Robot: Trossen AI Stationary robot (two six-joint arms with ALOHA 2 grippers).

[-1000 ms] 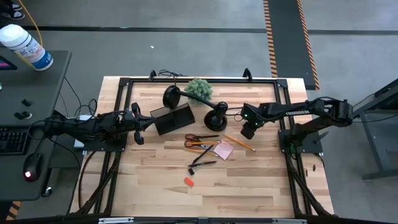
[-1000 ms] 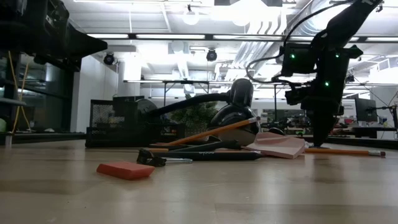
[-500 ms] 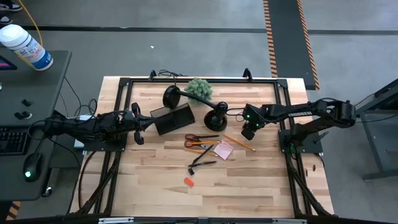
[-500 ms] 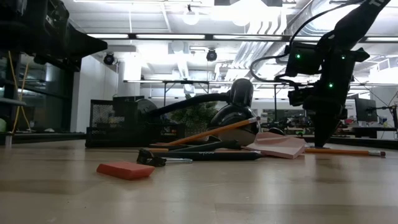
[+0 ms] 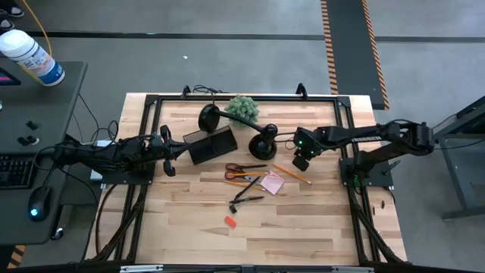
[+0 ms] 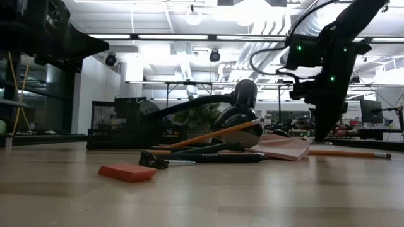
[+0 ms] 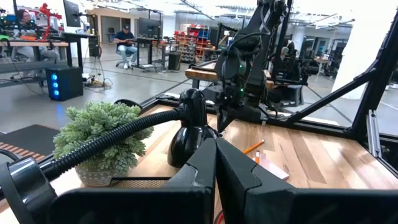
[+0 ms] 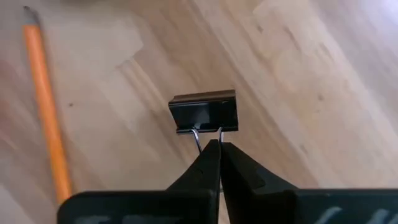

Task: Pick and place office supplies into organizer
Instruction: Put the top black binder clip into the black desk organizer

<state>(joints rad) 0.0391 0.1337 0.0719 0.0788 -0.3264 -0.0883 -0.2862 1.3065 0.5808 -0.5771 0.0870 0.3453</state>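
My right gripper (image 8: 219, 144) points down at the table's right middle (image 5: 301, 163) and is shut on a small black binder clip (image 8: 205, 112). An orange pencil (image 5: 292, 174) lies beside it. Orange-handled scissors (image 5: 244, 168), a pink sticky-note pad (image 5: 272, 183), a thin black tool (image 5: 246, 199) and a red piece (image 5: 229, 221) lie flat mid-table. The dark organizer (image 5: 211, 144) stands toward the far left. My left gripper (image 7: 216, 143) waits shut and level at the left side (image 5: 167, 155). My right gripper pinches the binder clip's wire handles (image 8: 207, 138) between its two fingertips. The fingers come from above, pointing steeply down. The clip's black body (image 8: 205, 112) hangs below the fingertips. Whether its lower edge touches the table I cannot tell.
A black lamp with a round base (image 5: 261, 144) and a round head (image 5: 209, 117) stands between the organizer and my right gripper. A green fuzzy plant (image 5: 242, 108) sits behind it. Bare wood lies along the near edge (image 5: 303, 227).
My right gripper has shut on the binder clip's wire handles. It has then risen a little from the table beside the pencil.
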